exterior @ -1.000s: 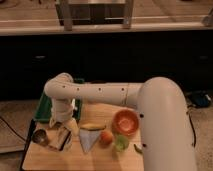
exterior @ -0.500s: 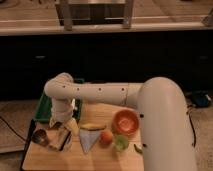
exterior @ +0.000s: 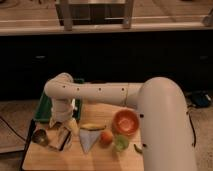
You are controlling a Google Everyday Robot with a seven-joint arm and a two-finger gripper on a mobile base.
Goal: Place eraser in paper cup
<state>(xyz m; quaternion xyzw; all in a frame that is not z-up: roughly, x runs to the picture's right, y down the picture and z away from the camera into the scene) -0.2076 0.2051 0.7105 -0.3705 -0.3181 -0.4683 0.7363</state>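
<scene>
In the camera view, the white arm [exterior: 150, 115] comes in from the near right, runs left above the wooden table [exterior: 75, 159], bends at an elbow on the left and drops straight down. The gripper [exterior: 63, 135] hangs at the near left of the table, low over its surface; it is open. The eraser cannot be made out, either on the table or at the gripper. Just left of the gripper stands a small dark round container [exterior: 40, 137]. To its right lies a pale tapered shape, probably the paper cup [exterior: 88, 140], near the gripper but apart from it. A banana [exterior: 93, 126] lies just beyond that shape, an orange fruit [exterior: 105, 137] sits to its right, then a small green cup [exterior: 121, 144], with an orange bowl [exterior: 125, 121] behind them. A green tray [exterior: 44, 111] sits at the far left, behind the arm's downward section.
</scene>
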